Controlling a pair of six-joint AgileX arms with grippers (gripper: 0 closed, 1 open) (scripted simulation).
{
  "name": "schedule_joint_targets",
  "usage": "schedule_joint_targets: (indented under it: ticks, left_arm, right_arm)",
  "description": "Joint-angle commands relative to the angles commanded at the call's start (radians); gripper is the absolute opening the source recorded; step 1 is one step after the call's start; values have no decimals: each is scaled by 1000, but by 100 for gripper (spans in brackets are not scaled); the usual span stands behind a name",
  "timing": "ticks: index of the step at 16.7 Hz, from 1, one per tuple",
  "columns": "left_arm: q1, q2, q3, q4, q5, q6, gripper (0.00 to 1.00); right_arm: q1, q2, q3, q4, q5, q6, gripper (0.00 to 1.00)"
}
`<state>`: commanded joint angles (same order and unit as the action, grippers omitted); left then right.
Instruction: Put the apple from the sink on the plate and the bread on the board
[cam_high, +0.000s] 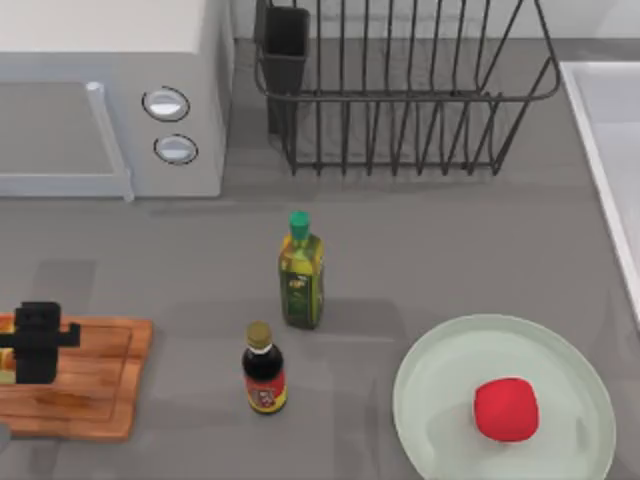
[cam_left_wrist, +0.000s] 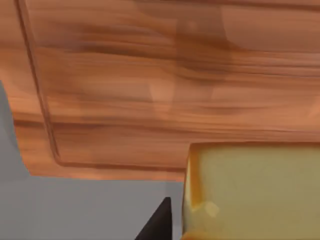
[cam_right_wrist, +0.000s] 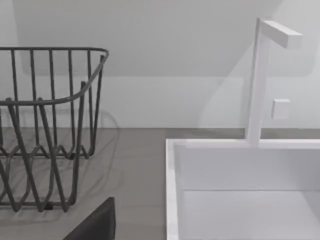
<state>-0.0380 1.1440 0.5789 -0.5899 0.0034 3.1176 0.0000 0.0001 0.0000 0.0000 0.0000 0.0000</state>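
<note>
**Apple plated, bread over board**

Top: left gripper over the board at table's left; apple on the plate. Two bottles mid-table, labels unreadable.

Left wrist: bread at the fingers, directly above the board; apparently pinched, contact hidden.

Right wrist: sink, rack; grip state can't tell.

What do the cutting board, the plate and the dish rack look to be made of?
The board looks like wood with a smooth finish: brown grain streaks run along it. The plate seems glazed ceramic or plastic, plain pale mint with a soft sheen; I can't tell which. The dish rack looks like thin dark metal wire.
</note>
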Motion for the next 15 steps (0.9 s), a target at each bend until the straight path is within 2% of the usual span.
schedule_joint_targets:
  ticks: [7, 15]
  left_arm:
    - [4, 12, 1, 14, 1, 1, 0]
    - [0, 101, -29, 173, -1, 2, 0]
  right_arm:
    - [0, 0, 0, 0, 0, 0, 100]
    - [0, 0, 0, 0, 0, 0, 100]
